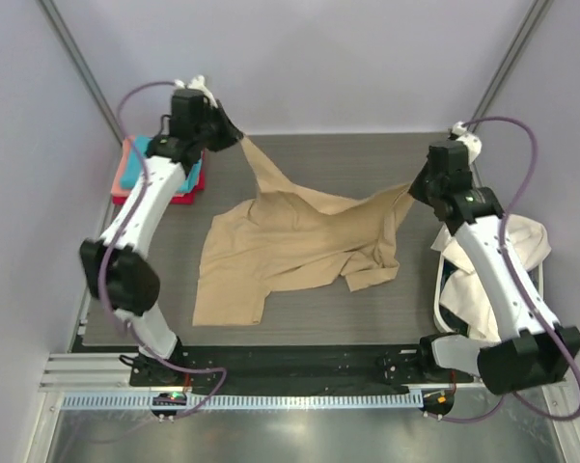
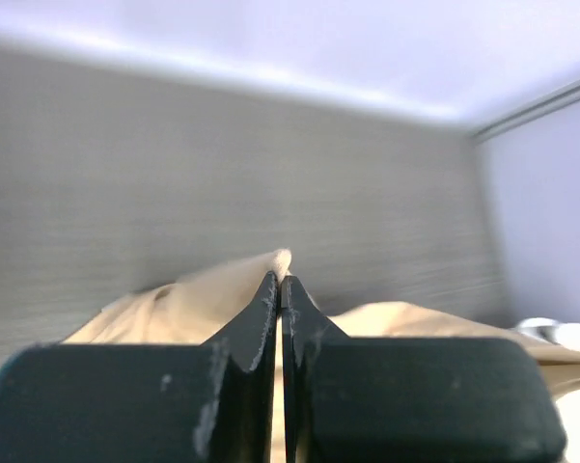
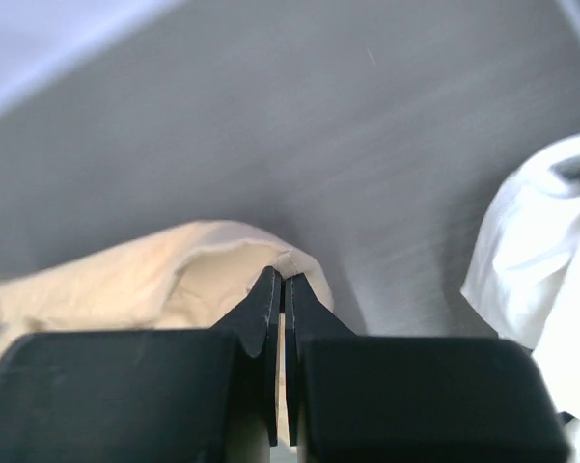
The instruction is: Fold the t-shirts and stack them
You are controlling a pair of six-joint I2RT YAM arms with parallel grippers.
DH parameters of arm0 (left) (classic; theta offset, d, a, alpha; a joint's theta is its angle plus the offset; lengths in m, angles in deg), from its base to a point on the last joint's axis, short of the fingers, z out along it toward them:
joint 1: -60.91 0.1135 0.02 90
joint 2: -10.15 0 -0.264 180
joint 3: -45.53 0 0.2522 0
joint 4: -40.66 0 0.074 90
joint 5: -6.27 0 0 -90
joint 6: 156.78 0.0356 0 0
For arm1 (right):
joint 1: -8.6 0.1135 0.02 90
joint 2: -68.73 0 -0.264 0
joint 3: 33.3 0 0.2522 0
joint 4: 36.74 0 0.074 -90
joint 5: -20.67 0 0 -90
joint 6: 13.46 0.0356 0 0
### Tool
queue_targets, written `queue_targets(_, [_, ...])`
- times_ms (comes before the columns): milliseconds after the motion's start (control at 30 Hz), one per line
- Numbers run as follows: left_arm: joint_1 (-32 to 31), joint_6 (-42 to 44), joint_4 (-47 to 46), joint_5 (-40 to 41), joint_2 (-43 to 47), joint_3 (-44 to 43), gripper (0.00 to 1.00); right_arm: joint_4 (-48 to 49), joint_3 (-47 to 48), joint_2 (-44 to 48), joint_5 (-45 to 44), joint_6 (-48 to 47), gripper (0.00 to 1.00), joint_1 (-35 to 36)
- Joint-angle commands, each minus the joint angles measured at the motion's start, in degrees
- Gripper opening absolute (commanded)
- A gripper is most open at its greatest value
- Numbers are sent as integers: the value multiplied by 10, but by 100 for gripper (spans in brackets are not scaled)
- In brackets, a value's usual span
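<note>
Pinching the tan shirt (image 1: 290, 241) at two raised points, both arms hold it stretched between them while its lower half trails on the table (image 1: 367, 318), likely to spread it flat for folding. The left gripper (image 1: 235, 139) is clamped on its far-left corner, the right gripper (image 1: 412, 187) on its right edge. Folded shirts (image 1: 135, 166) sit stacked left of the tan shirt. White shirts (image 1: 521, 241) wait in the basket (image 1: 437, 289) to its right.

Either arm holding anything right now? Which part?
Both hold the tan t-shirt: left gripper pinches its far-left corner, right gripper its far-right corner, both corners raised off the table. Hem or sleeve: cannot tell.
</note>
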Motion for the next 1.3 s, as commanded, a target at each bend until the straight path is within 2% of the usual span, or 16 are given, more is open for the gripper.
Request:
queue_targets(0, [0,50,82,31,169,-28,0,-16,85,103,1,-1,1,0])
queue_targets(167, [0,80,185,40,318,-77,0,-34,153,205,33,-14,1,-1])
queue_targets(333, [0,103,210,20,474,-111,0,-40,219,314,65,-22,1,-1])
queue_targets(433, [0,113,221,18,522,-151,0,-41,240,358,80,-23,1,-1])
queue_targets(533, [0,123,224,12,530,-199,0,-41,263,371,76,-25,1,-1])
queue_targets(733, [0,122,235,33,448,-294,0,-75,335,293,-4,-65,1,-1])
queue_targets(867, [0,122,206,44,359,-317,0,-81,361,158,-80,-104,1,-1])
queue_targets(967, [1,133,219,57,249,-358,0,-78,361,71,-114,-120,1,-1])
queue_targets(1000, [6,138,218,59,188,-363,0,-65,356,9,-114,-119,1,-1])
queue_targets(1067, [31,131,221,33,122,-375,0,-48,337,-52,-100,-114,1,-3])
queue_targets(1200, [93,123,234,-10,-59,-411,0,-32,335,-244,-122,-75,1,-18])
queue_targets(1233, [98,120,264,-18,-158,-462,7,-34,340,-274,-112,-65,13,-24])
queue_targets(1267, [107,115,286,-32,-202,-498,26,-41,361,-301,-87,-60,37,-31])
